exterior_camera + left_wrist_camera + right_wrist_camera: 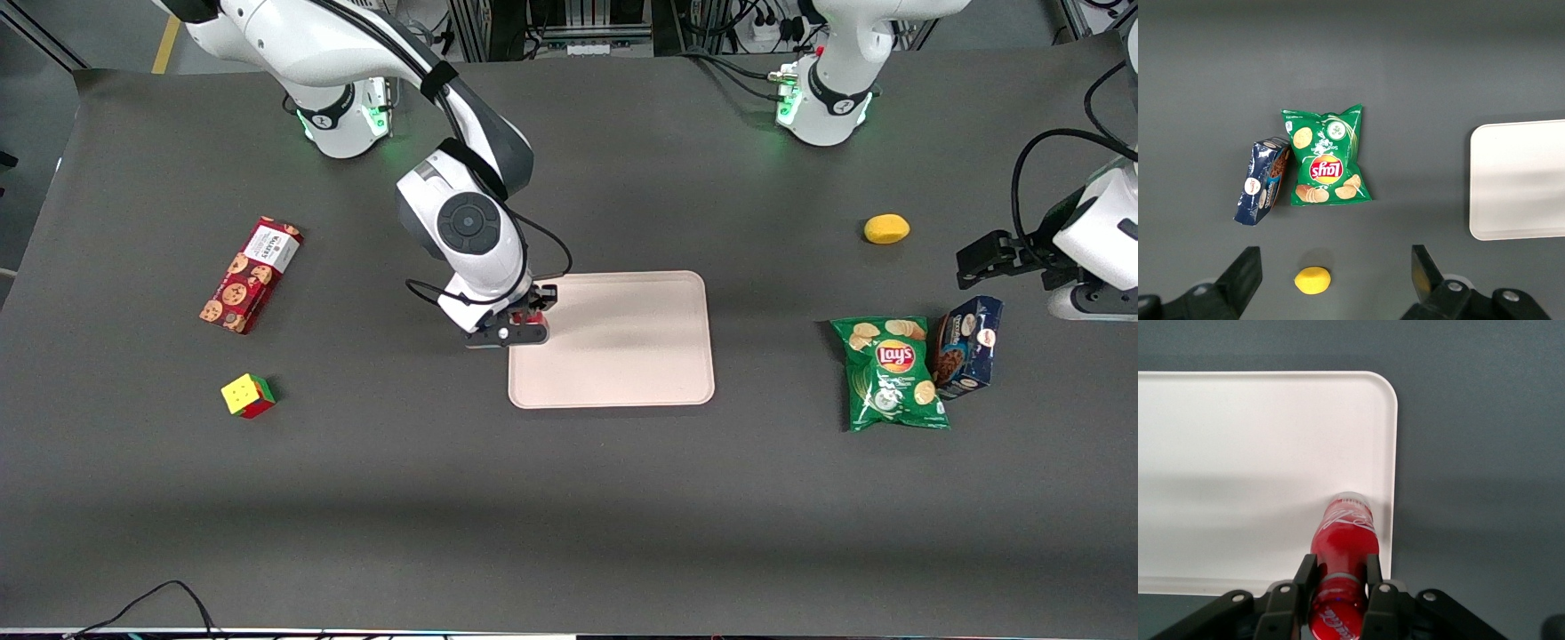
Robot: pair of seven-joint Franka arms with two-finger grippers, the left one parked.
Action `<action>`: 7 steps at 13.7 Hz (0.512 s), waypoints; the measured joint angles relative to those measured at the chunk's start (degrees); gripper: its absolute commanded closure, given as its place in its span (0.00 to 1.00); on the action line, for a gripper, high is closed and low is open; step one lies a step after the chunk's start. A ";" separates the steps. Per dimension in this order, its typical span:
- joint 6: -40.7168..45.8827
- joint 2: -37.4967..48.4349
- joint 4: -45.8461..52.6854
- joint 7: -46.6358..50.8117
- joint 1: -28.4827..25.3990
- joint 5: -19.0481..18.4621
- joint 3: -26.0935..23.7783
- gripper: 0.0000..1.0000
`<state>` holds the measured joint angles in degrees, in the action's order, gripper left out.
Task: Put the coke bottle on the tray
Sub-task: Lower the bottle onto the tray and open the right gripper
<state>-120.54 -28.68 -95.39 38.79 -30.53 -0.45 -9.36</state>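
The coke bottle (1343,533) is a small all-red bottle with white lettering. It stands upright with its base on the tray (1238,453), close to the rim at the working arm's end. My right gripper (1339,563) is shut on the bottle's neck, one finger on each side. In the front view the gripper (531,313) hangs over that same edge of the pale pinkish-beige tray (622,356), and only a bit of the red bottle (534,317) shows between the fingers. The tray also shows in the left wrist view (1521,180).
A red cookie box (251,274) and a colour cube (248,395) lie toward the working arm's end. A green Lay's bag (892,373), a blue cookie box (969,345) and a yellow lemon (886,228) lie toward the parked arm's end.
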 measured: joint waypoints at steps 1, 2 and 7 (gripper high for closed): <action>0.00 -0.11 0.09 0.00 0.00 -0.01 0.00 0.00; 0.00 -0.19 0.12 0.00 0.00 -0.02 0.00 0.00; 0.01 -0.24 0.23 0.00 -0.01 -0.62 0.00 0.00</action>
<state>-120.53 -28.92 -95.16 38.79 -30.53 -1.07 -9.36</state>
